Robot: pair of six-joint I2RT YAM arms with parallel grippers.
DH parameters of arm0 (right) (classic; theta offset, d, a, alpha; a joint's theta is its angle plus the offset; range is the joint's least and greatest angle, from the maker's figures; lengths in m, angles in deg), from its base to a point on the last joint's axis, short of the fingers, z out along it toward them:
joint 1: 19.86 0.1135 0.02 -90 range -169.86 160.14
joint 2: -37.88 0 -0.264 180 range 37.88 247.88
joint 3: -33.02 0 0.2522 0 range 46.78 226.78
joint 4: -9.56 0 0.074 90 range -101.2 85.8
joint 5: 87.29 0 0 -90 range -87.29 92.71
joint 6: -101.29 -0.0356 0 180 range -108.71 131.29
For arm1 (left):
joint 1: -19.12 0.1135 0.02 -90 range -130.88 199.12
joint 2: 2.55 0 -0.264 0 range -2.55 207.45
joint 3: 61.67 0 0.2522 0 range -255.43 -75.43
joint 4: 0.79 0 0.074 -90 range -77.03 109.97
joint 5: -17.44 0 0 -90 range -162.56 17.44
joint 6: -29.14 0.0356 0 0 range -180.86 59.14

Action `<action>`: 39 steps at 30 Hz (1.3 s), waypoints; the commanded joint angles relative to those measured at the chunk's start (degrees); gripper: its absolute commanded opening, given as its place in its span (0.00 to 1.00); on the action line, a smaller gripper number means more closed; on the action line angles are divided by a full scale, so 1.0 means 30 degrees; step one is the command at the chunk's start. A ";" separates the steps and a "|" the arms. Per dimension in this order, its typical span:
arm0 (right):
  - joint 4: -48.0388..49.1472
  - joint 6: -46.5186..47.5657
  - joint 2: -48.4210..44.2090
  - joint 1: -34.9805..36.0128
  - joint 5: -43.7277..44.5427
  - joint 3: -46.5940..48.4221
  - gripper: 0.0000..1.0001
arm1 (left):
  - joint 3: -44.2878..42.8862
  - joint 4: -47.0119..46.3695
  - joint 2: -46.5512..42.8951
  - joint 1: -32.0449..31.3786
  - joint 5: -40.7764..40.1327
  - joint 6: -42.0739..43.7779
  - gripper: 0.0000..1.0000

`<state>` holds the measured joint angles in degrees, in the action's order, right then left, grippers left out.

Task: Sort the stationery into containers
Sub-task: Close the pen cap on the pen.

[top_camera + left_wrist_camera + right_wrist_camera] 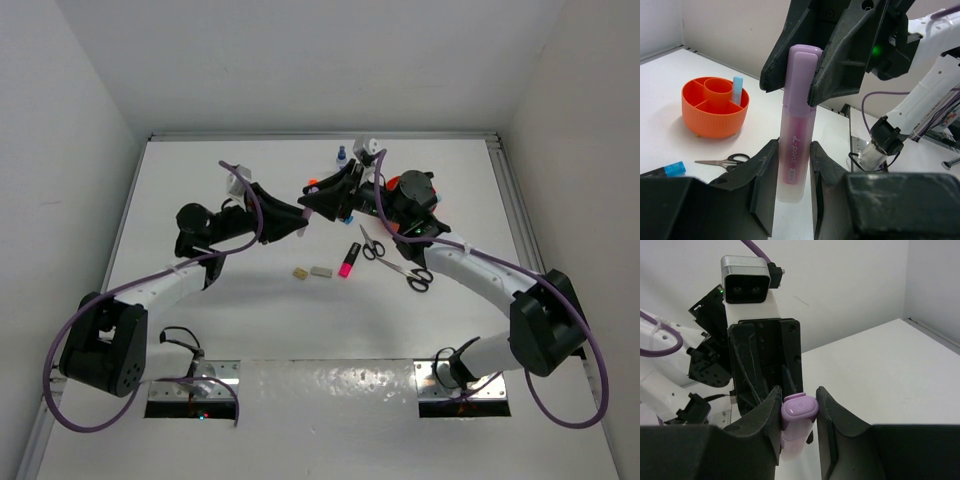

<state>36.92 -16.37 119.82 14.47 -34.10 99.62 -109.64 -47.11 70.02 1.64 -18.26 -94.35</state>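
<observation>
The lilac marker (797,125) hangs in the air between both grippers, above the table's far middle. My left gripper (794,150) is shut on its clear body. My right gripper (798,401) is shut on its lilac cap (799,410), coming from the opposite side. In the top view the two grippers meet tip to tip, left (298,215) and right (316,197). The round orange tub (715,120) stands behind and holds a light blue item (737,89) in one compartment. In the top view my right arm mostly hides the tub (392,183).
On the table lie a pink-capped marker (349,258), a beige eraser (299,272), a grey eraser (320,270) and two black-handled scissors (398,264) (372,245). A blue-capped bottle (340,156) stands at the back. A blue-capped marker (670,169) lies near the scissors (725,161).
</observation>
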 commanded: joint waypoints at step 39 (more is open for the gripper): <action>-0.4099 0.1339 0.3364 0.2298 -0.0179 -0.1939 0.00 | -0.1661 -0.6811 -0.1399 0.0932 -0.2808 -0.0905 0.00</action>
<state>43.54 -15.19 124.27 17.84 -27.74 99.01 -109.64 -46.98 70.50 4.48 -17.67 -94.38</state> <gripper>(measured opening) 0.282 0.243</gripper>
